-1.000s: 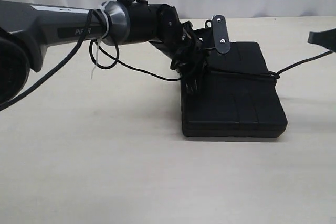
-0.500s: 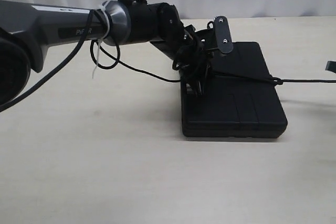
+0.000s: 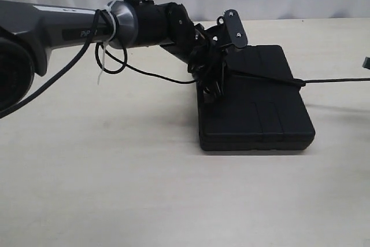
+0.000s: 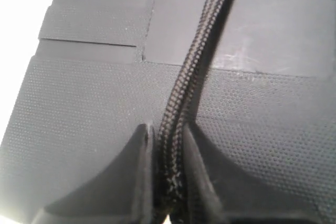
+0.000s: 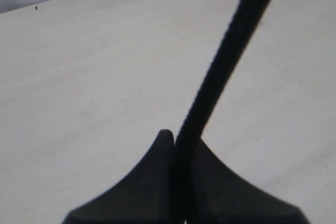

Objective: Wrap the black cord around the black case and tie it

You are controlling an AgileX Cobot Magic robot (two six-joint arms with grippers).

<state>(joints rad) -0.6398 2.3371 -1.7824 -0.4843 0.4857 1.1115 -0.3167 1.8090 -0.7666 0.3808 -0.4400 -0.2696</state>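
The black case lies flat on the table, right of centre. My left gripper hovers over the case's left edge, shut on the black cord; in the left wrist view the braided strand is pinched between the fingers just above the case's ribbed lid. The cord crosses the lid to a small knot at the case's right edge, then runs taut and level off the right side. My right gripper is shut on that far stretch of cord above bare table.
The left arm reaches in from the left with a white zip tie and a looping thin black line trailing from it toward the gripper. A pale wall closes off the back of the light tabletop.
The right gripper has moved right, almost out of the exterior view, pulling the cord straight and taut. The left gripper has barely moved at the case's edge.
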